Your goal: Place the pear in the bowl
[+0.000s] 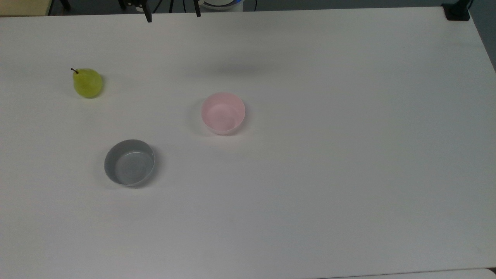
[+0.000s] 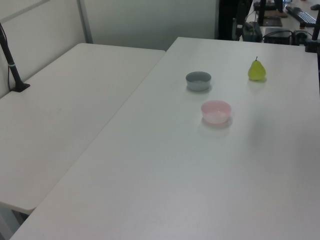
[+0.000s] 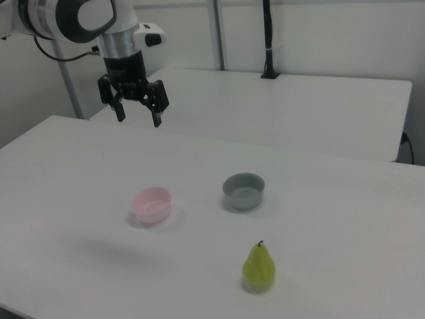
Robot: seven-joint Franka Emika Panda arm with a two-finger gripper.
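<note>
The yellow-green pear (image 1: 88, 82) stands upright on the white table at the top view's left, also seen as the pear (image 2: 256, 70) and the pear (image 3: 258, 267). The pale pink bowl (image 1: 223, 113) sits near the table's middle with nothing in it; it appears too as the bowl (image 2: 216, 111) and the bowl (image 3: 152, 204). My gripper (image 3: 139, 115) hangs high above the table, open and holding nothing, well apart from both the pear and the bowl. Its two dark fingertips (image 1: 148, 18) reach in at the top view's upper edge.
A grey shallow bowl (image 1: 129, 162) sits between the pear and the table's near side in the top view. A second white table (image 2: 60, 115) adjoins on the left view's left. A black post base (image 1: 457, 11) stands at the top view's upper right corner.
</note>
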